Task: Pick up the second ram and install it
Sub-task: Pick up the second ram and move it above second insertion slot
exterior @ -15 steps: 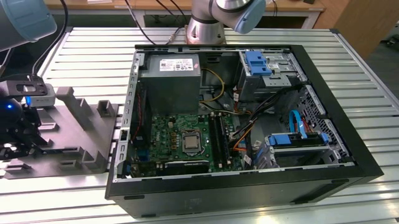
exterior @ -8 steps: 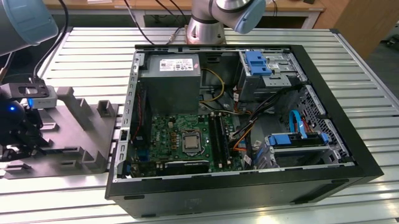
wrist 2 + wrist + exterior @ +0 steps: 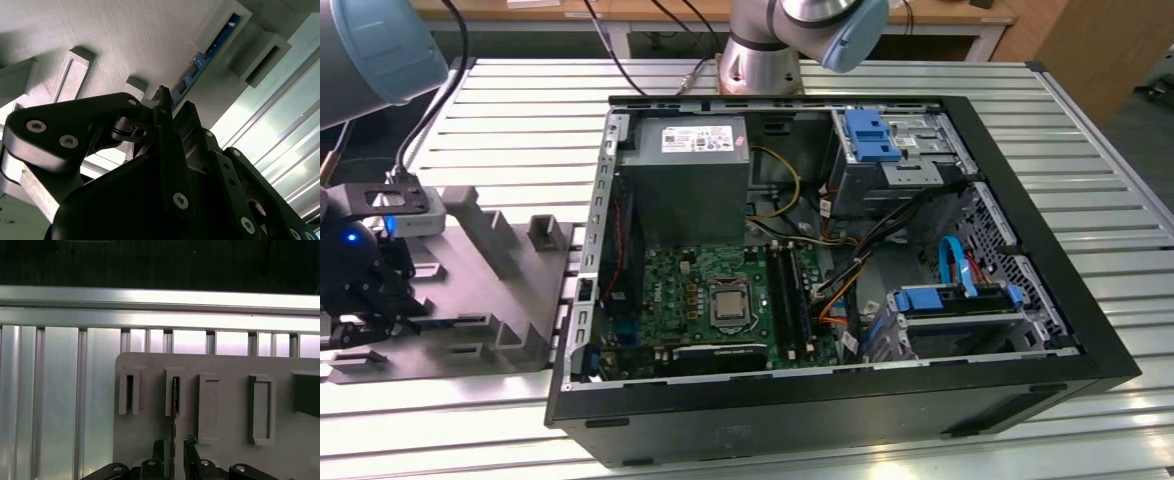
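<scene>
We are at the pick-up: our gripper (image 3: 174, 444) has its fingers (image 3: 189, 444) slightly spread, the second ram (image 3: 175, 396) between them in the grey holder (image 3: 225, 365), and we judge it needs a square pinch.

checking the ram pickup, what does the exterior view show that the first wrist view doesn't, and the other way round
Exterior view: the open computer case with its green motherboard and grey power supply. First wrist view: the second ram standing edge-on in a slot, the open gripper straddling it. Both: the gripper over the grey slotted holder on the slatted metal table.
</scene>
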